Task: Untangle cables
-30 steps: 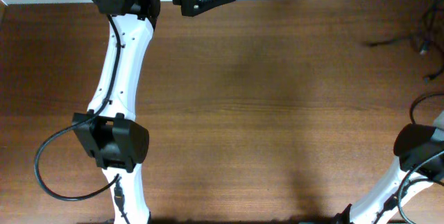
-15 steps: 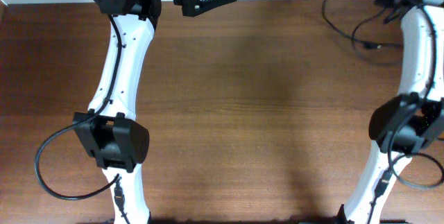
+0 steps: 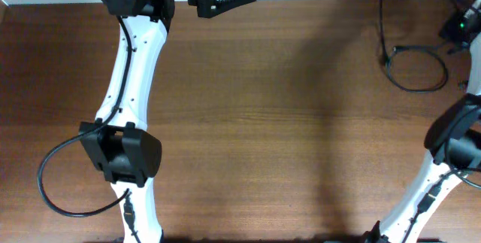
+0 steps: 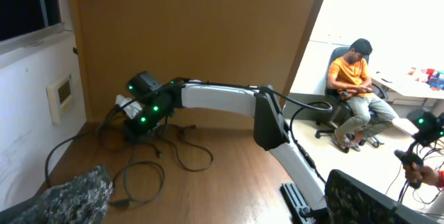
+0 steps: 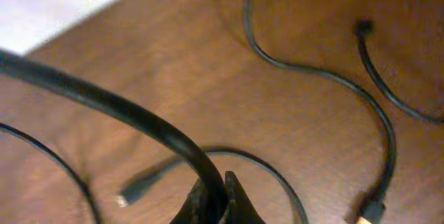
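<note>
thin black cables (image 3: 413, 48), looped, wood-grain table (image 3: 263, 123)

Overhead looks straight down; wrist views (right close) share cables (image 5: 333, 78).

The table (image 3: 285, 123) is brown with a fine, streaked wood grain. The cables (image 5: 326, 75) are black. The left arm (image 3: 131, 62) and right arm (image 3: 421, 190) are white with black joints. A green light (image 3: 461, 25) glows at the upper right edge of the overhead view.
</note>
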You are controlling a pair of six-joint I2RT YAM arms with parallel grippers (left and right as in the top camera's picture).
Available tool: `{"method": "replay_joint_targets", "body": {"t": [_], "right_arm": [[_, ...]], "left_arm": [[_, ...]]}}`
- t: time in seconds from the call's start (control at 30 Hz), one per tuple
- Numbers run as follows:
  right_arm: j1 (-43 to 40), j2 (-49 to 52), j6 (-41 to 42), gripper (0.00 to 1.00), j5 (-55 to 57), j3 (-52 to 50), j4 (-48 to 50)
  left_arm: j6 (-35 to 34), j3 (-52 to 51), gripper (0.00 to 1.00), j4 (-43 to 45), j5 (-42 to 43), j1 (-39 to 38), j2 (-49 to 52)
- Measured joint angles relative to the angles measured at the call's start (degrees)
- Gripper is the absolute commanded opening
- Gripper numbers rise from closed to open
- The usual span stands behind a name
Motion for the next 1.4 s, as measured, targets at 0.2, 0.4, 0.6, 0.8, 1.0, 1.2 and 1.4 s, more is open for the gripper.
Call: {"method": "replay_joint_targets", "body": {"t": [0.2,0.4,0.6,0.8,1.0,1.2,1.4], "right_arm": [[1.31,1.20,-0.02,0.04,-2.78,-6.01,0.11],[3.89,1.38,-0.04,0.04,-3.87,-11.23,3.19],[3.72,1.46,0.02,0.04,-0.52,-15.06,6.05],[2.95,1.49,0.07,0.04,2.40,-15.39,12.44],[-0.50,1.49,3.26,0.04,2.91,-15.39,18.47],[-0.74,2.10,1.38,0.04,2.64,-9.66,21.77],[4.22,2.10,-10.91,0.04,7.39,-5.16,35.87]], "left_arm": [[0.00,-0.02,0.99,0.00,0.00,0.00,0.00],[0.00,-0.02,0.99,-0.02,0.00,-0.04,0.00],[0.00,-0.02,0.99,-0.02,0.00,-0.04,0.00],[0.00,-0.02,0.99,-0.02,0.00,-0.04,0.00],[0.02,-0.02,0.99,-0.02,0.00,-0.04,0.00],[0.72,-0.04,0.99,-0.02,0.00,-0.04,0.00],[2.45,-0.52,0.99,0.09,0.00,-0.04,-0.02]]}}
